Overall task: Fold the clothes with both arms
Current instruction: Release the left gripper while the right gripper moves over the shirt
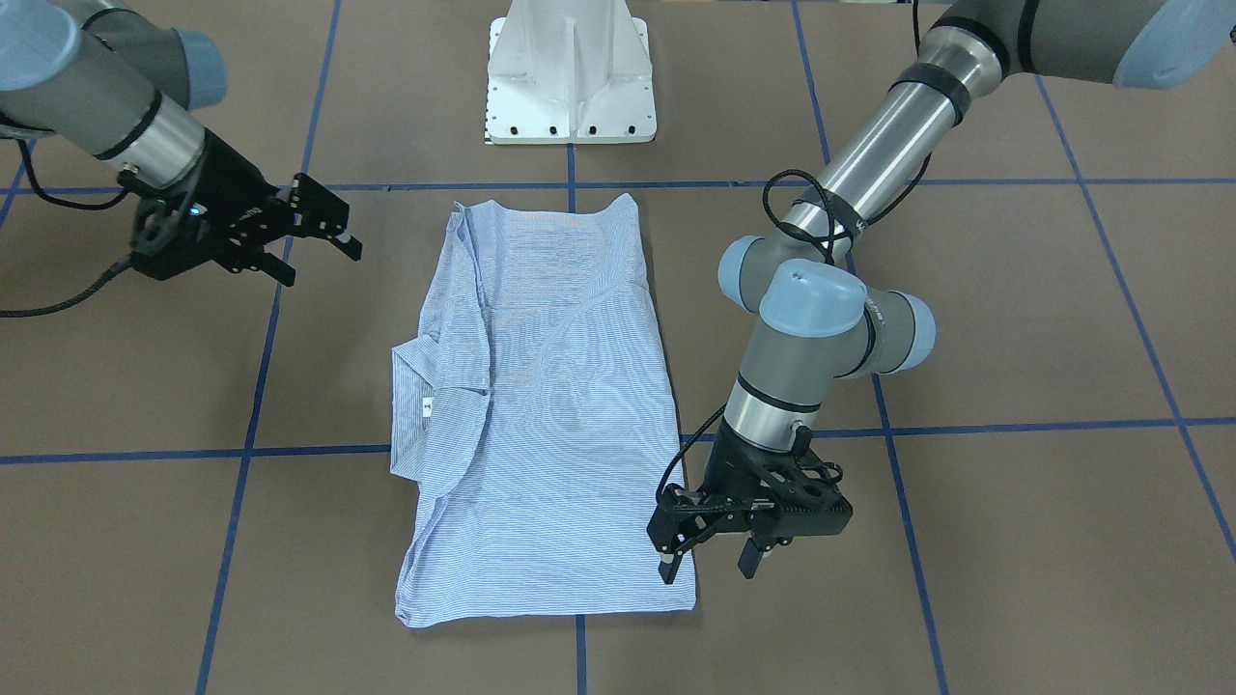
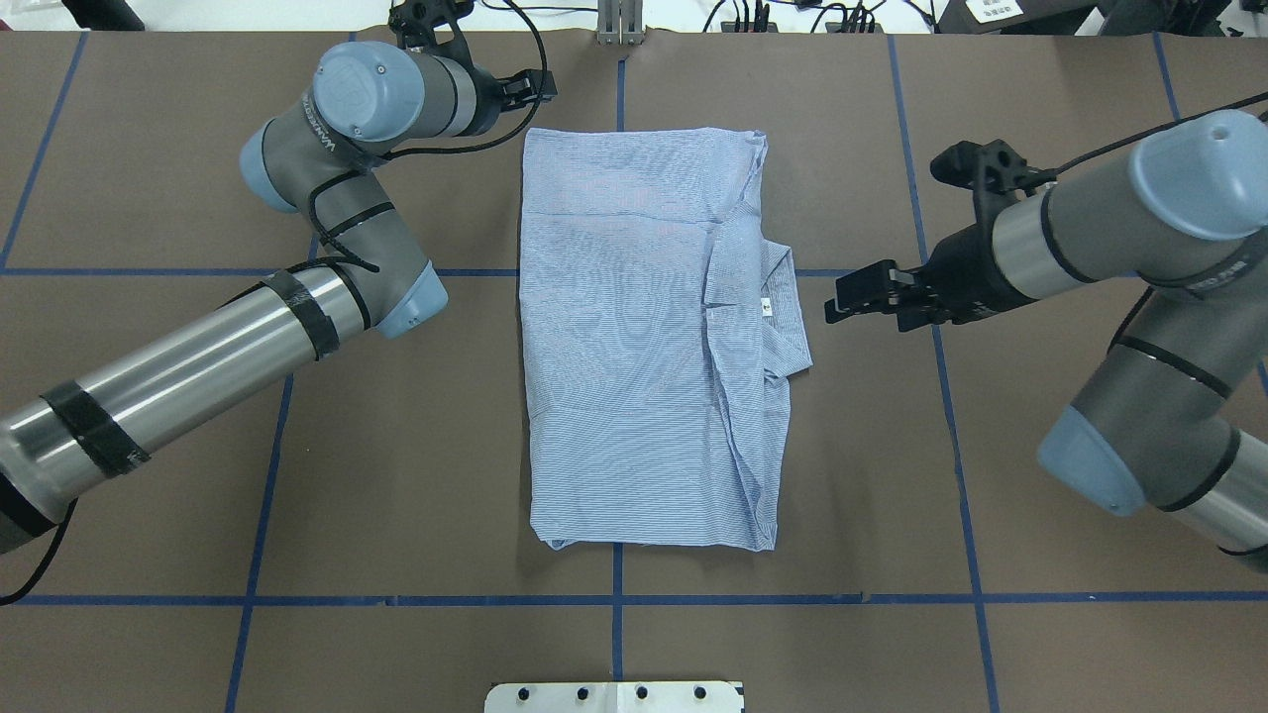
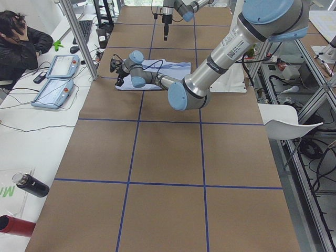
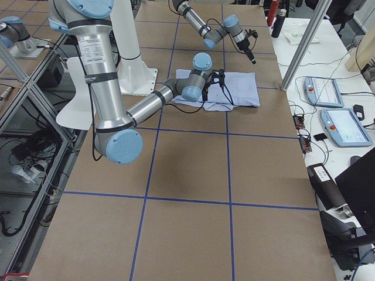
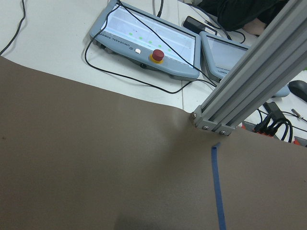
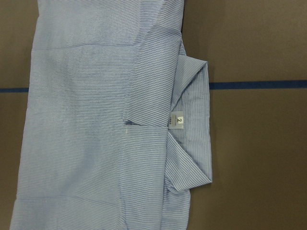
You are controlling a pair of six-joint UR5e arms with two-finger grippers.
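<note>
The light blue-and-white striped shirt (image 1: 550, 415) lies flat on the brown table, folded into a long rectangle (image 2: 634, 337). Its collar (image 2: 778, 307) with a small white label juts out toward the robot's right. My left gripper (image 1: 707, 569) hangs open, fingers pointing down, at the shirt's far corner on the robot's left; one fingertip (image 1: 666, 571) is over the hem. In the overhead view only a bit of it shows (image 2: 530, 89). My right gripper (image 1: 319, 261) is open and empty, held off the cloth beside the collar (image 2: 834, 302). The right wrist view looks down on the collar (image 6: 192, 129).
The white pedestal base (image 1: 572, 77) stands at the robot's side of the table. Beyond the far edge lie two teach pendants (image 5: 144, 45) and an aluminium post (image 5: 254, 81). A seated person (image 3: 21, 42) and bottles (image 3: 31, 185) are at the side bench.
</note>
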